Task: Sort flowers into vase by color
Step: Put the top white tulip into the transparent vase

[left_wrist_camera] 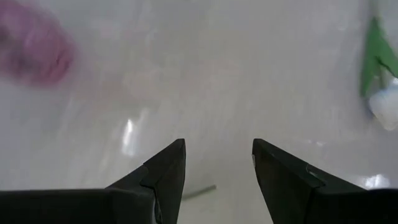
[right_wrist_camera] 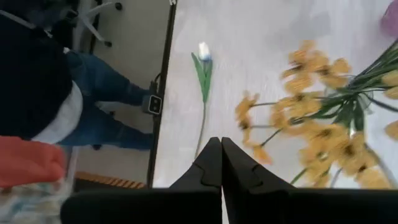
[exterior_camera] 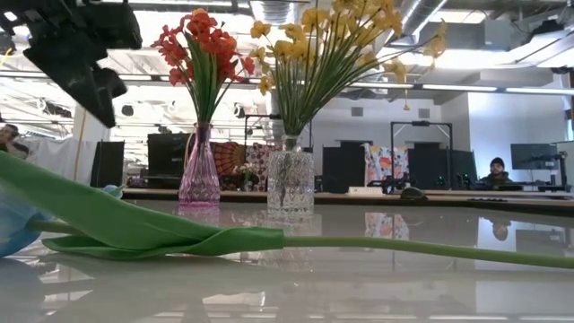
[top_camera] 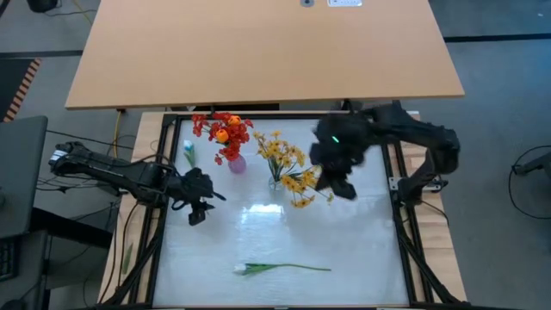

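A pink vase (top_camera: 237,164) holds red-pink sprays and orange buds (top_camera: 222,132). Right of it, a clear vase (exterior_camera: 290,184) holds the yellow blossoms (top_camera: 289,168). Both vases stand toward the far side of the table. One white tulip (top_camera: 282,269) lies flat near the near edge, blossom toward the left; it also shows in the right wrist view (right_wrist_camera: 203,68). My left gripper (top_camera: 203,205) hovers open, left of the pink vase and near of it. My right gripper (top_camera: 342,188) is shut and empty, just right of the yellow bunch (right_wrist_camera: 323,124).
A small white-and-green piece (top_camera: 188,153) lies at the far left of the glossy white table top (top_camera: 344,241). Black frame rails (top_camera: 405,224) run along the table's sides. A person in a dark top and jeans (right_wrist_camera: 56,81) stands beside the table. A wooden table (top_camera: 258,52) lies beyond.
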Tool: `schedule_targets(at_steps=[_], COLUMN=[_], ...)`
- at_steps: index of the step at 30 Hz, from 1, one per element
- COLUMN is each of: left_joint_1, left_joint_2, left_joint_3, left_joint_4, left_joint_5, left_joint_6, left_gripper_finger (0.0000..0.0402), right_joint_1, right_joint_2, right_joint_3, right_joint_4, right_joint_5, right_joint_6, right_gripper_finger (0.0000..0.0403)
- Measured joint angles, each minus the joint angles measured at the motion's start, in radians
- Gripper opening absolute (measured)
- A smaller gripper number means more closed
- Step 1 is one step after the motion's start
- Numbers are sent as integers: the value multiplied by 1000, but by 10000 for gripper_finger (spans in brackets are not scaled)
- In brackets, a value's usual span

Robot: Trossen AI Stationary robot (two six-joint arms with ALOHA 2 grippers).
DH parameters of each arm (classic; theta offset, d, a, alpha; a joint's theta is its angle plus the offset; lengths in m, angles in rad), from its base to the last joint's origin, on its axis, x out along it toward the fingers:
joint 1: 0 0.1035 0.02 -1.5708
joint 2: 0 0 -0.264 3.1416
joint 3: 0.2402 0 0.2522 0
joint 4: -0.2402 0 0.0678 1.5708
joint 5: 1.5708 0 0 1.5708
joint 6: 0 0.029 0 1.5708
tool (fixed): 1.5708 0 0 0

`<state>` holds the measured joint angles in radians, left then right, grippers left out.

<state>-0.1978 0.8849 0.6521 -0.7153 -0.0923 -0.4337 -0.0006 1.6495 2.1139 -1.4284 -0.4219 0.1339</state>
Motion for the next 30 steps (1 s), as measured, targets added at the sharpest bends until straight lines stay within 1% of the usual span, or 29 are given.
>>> schedule_targets(at_steps=[1, 6, 8, 10, 13, 15, 17, 20, 24, 28, 30], left_joint_1=[0, 27, 54, 86, 130, 152, 170, 193, 222, 233, 233], left_joint_2=[0, 5, 16, 38, 80, 99, 117, 142, 161, 158, 160], left_joint_3=[0, 0, 0, 0, -11, -42, -90, -152, -215, -270, -278], left_joint_4=[-21, -131, -186, -241, -261, -211, -126, -64, -65, 21, 67], left_joint_5=[-11, -72, -71, -72, -70, -51, -24, -32, -104, -127, -141], left_joint_6=[-47, -381, -525, -671, -813, -843, -849, -896, -990, -997, -1012], left_gripper_finger=[174, 174, 174, 174, 174, 174, 174, 174, 174, 174, 174], right_joint_1=[37, 251, 332, 389, 431, 446, 454, 466, 472, 469, 461], right_joint_2=[-16, -77, -97, -116, -147, -163, -174, -183, -187, -186, -187], right_joint_3=[0, -24, -59, -111, -204, -267, -327, -398, -444, -457, -457], right_joint_4=[0, 25, 54, 93, 183, 242, 291, 328, 330, 332, 332], right_joint_5=[43, 329, 422, 484, 503, 510, 511, 505, 503, 503, 503], right_joint_6=[22, 130, 158, 202, 273, 306, 327, 360, 382, 367, 356], right_gripper_finger=[23, 24, 25, 25, 24, 25, 25, 25, 26, 26, 26])
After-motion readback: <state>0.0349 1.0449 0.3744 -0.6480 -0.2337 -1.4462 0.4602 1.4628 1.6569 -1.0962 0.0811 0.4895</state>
